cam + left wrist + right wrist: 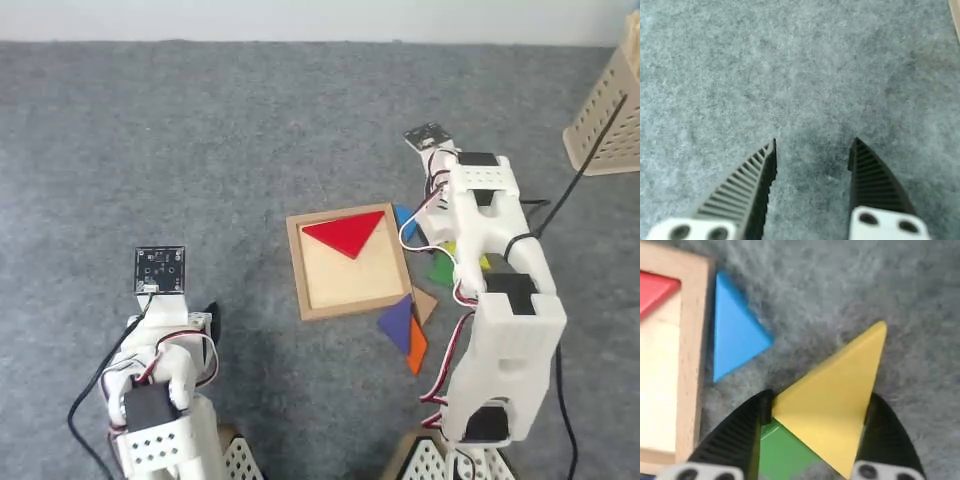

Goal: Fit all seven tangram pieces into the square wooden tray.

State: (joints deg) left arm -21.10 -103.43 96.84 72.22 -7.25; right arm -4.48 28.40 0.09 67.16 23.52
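The square wooden tray [300,270] lies mid-table with a red triangle [345,235] in its far corner. Beside the tray's right rim [692,340] lies a blue triangle [732,337]. My right gripper [818,405] is just past it, its two fingers pressed against opposite sides of a yellow triangle [835,400] that overlaps a green piece [782,450]. Purple [397,322], orange [417,348] and tan [425,303] pieces sit off the tray's near right corner. My left gripper [815,150] hangs open over bare carpet at the near left.
Grey carpet covers the whole table. A pale perforated crate [610,100] stands at the far right edge. The right arm's body [500,300] overhangs the pieces to the right of the tray.
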